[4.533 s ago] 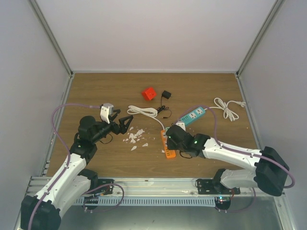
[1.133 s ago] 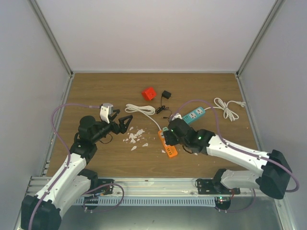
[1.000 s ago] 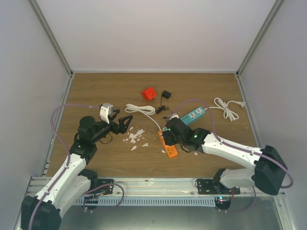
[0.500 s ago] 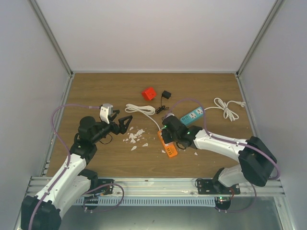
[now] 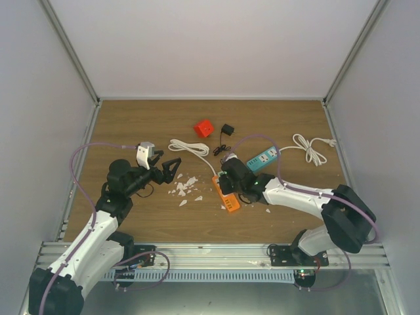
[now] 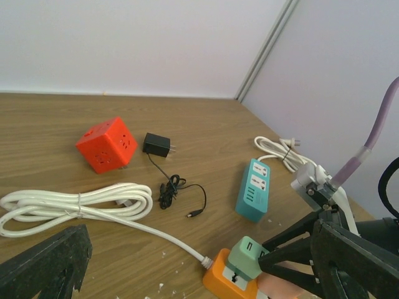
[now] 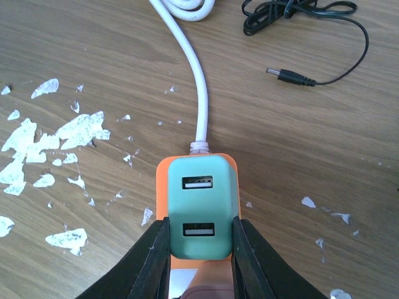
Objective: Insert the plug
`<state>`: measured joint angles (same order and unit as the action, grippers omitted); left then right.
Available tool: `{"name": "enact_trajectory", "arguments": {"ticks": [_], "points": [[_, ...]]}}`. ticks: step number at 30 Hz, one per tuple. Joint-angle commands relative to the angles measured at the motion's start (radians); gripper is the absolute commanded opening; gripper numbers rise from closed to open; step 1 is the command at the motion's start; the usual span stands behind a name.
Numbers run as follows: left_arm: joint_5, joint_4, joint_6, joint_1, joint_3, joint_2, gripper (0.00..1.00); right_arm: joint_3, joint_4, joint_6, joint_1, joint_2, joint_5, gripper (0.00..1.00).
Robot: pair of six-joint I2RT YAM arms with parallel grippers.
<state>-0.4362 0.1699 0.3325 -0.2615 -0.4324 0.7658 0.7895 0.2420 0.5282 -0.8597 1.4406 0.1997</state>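
My right gripper (image 7: 199, 232) is pinched narrow on the green two-port USB charger (image 7: 201, 202). The charger sits between my fingers, on the cord end of the orange power strip (image 5: 228, 200). The strip's white cord (image 7: 186, 68) runs straight ahead. My left gripper (image 5: 172, 169) hangs spread wide.

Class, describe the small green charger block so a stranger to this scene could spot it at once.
Near the middle of the brown wooden table lies an orange plastic power strip. On its white-cable end sits the mint-green plastic charger block, pinched by the right claw. Unlike the long teal power strip nearby, it shows two USB slots.
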Motion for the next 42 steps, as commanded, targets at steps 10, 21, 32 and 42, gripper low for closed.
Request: {"name": "enact_trajectory", "arguments": {"ticks": [10, 21, 32, 42], "points": [[0.006, 0.051, 0.005, 0.007, 0.011, 0.009, 0.99, -0.052, 0.005, -0.004, 0.005, 0.008, -0.049, 0.66], [-0.007, 0.055, 0.004, 0.007, 0.009, 0.019, 0.99, -0.090, 0.000, -0.009, 0.005, -0.045, -0.059, 0.99], [-0.016, 0.058, 0.005, 0.008, 0.007, 0.022, 0.99, -0.112, -0.036, -0.030, -0.009, 0.026, -0.086, 0.92], [0.018, 0.029, 0.010, 0.011, -0.011, 0.059, 0.99, -0.086, -0.023, -0.012, -0.056, 0.118, 0.014, 0.74]]}}
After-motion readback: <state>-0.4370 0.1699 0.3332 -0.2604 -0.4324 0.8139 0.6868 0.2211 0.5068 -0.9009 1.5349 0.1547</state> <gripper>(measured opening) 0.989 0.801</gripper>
